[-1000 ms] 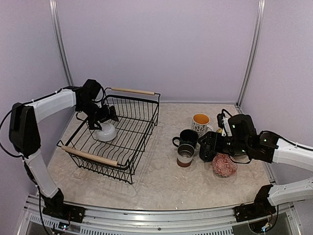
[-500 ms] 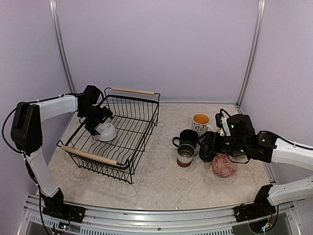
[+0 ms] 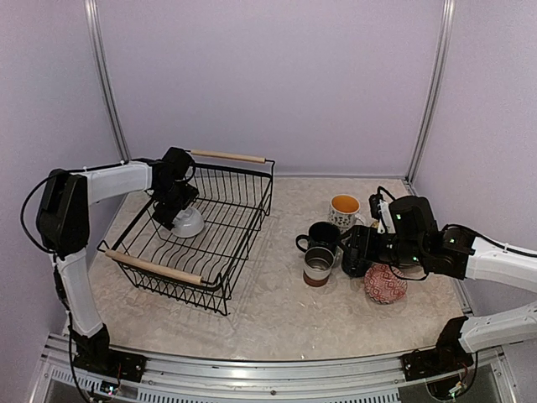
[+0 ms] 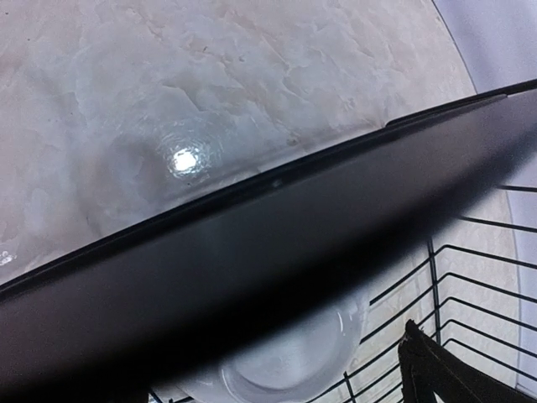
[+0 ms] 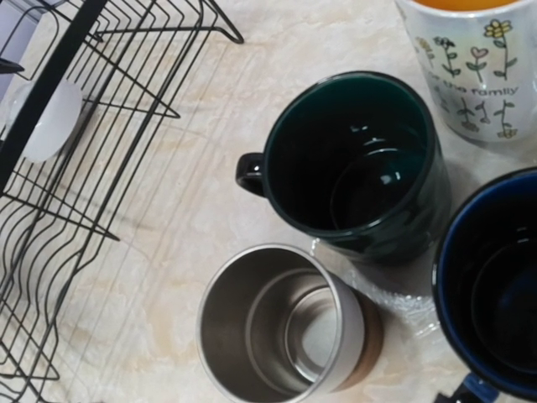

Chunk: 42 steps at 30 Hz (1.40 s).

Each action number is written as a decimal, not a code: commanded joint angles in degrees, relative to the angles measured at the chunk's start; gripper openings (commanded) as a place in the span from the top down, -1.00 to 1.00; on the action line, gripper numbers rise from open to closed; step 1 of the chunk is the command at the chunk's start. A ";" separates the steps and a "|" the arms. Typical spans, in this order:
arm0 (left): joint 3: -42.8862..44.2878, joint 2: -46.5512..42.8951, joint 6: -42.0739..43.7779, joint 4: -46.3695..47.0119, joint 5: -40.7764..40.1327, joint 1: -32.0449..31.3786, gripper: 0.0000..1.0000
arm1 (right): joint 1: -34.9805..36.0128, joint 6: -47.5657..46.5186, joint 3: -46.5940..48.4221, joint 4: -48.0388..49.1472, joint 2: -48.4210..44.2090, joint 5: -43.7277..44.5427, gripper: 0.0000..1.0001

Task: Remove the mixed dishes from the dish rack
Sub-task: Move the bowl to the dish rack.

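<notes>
The dish rack (image 3: pixel 153 267), black wire with two wooden handles, stands left of centre. Inside it lies one white small bowl (image 3: pixel 190 222), tilted. My left gripper (image 3: pixel 172 210) is low in the rack against the bowl's left side, jaws open; I cannot tell whether it touches the bowl. In the left wrist view the bowl (image 4: pixel 285 361) sits below a blurred dark bar (image 4: pixel 252 269), with one fingertip (image 4: pixel 436 374) at lower right. My right gripper (image 3: pixel 354 252) hovers open over the unloaded mugs, holding nothing.
On the table right of the rack stand a patterned white mug (image 5: pixel 470 67), a dark green mug (image 5: pixel 357 164), a steel cup (image 5: pixel 281 332) and a blue mug (image 5: pixel 495 285). A red patterned bowl (image 3: pixel 385 284) lies near the right arm. The rack's corner (image 5: pixel 50 168) is left of them.
My left gripper has moved right and toward the back inside the rack, still open. The white bowl has shifted slightly right and tilted. The right arm has not moved.
</notes>
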 commanded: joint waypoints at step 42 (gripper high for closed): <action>-5.77 -6.80 41.25 1.03 28.49 -5.80 -0.87 | 0.74 0.53 0.47 -0.75 -1.82 1.38 -0.62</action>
